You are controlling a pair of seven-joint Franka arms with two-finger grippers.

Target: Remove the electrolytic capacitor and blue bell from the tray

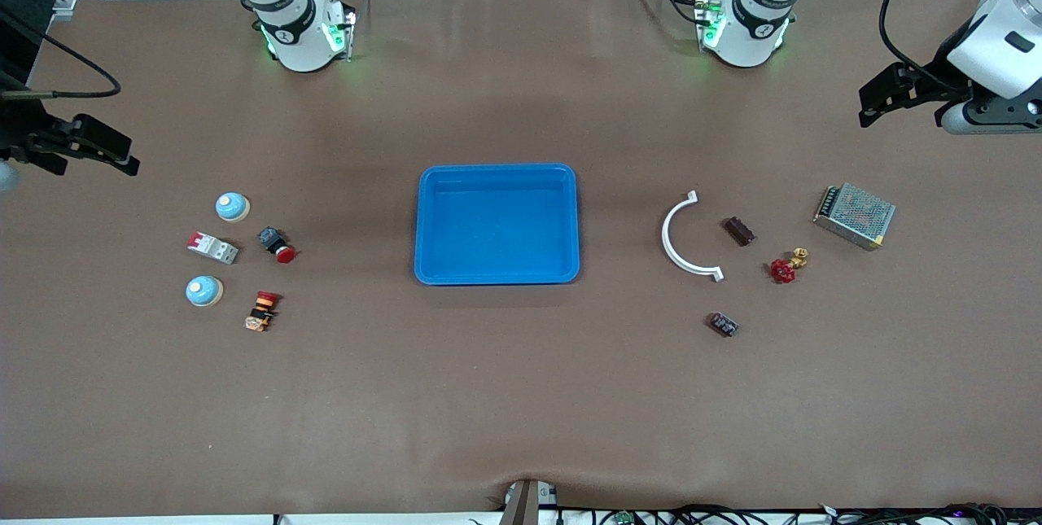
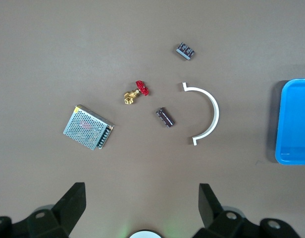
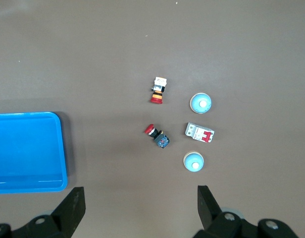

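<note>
Capacitor [image 2: 165,117] under left hand [image 2: 142,208]

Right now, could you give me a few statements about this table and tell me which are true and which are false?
1. The blue tray has nothing in it. True.
2. Two bells sit toward the right arm's end. True.
3. The left gripper holds the red valve. False: it is open, and the valve lies on the table.
4. The white curved piece lies inside the tray. False: it lies beside it.
5. The right gripper is open. True.
</note>
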